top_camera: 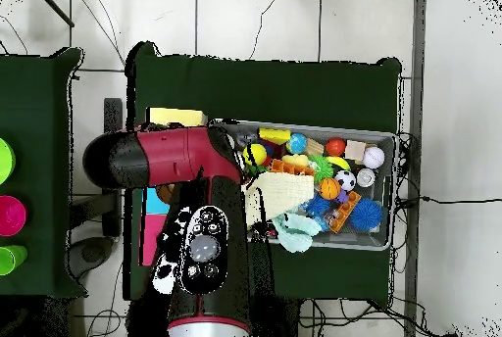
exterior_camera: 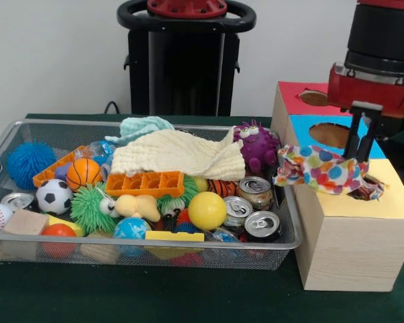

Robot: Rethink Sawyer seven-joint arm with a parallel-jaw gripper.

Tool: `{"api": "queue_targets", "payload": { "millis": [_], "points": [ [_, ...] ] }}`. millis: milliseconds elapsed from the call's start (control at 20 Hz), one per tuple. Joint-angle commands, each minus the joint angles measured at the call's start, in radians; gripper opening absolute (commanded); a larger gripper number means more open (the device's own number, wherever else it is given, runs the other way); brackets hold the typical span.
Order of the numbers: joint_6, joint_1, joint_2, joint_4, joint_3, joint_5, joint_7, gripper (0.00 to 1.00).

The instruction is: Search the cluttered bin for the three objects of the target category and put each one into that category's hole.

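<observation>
The end effector (exterior_camera: pixel 361 156) pinches the polka-dot cloth (exterior_camera: pixel 318 169), draped beneath it over the yellow hole (exterior_camera: pixel 370 188).

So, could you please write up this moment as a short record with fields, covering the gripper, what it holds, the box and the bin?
gripper: gripper above the box's yellow section, fingers shut on the polka-dot cloth
held item: polka-dot cloth, draped from the yellow hole out over the box's edge toward the bin
box: wooden box with red, blue and yellow tops, one hole in each
bin: wire bin, still full of clutter
cloths in bin: cream cloth, light blue cloth
other contents: cans, yellow ball, soccer ball, purple plush
</observation>
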Motion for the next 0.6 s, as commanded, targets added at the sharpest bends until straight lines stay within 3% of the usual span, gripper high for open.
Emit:
{"api": "queue_targets", "payload": {
  "millis": [50, 600],
  "points": [
    [-0.068, -0.002, 0.085, 0.019, -0.042, 0.029, 0.247, 0.00],
    [-0.086, 0.055, 0.130, 0.027, -0.059, 0.100, 0.270, 0.00]
  ]
}}
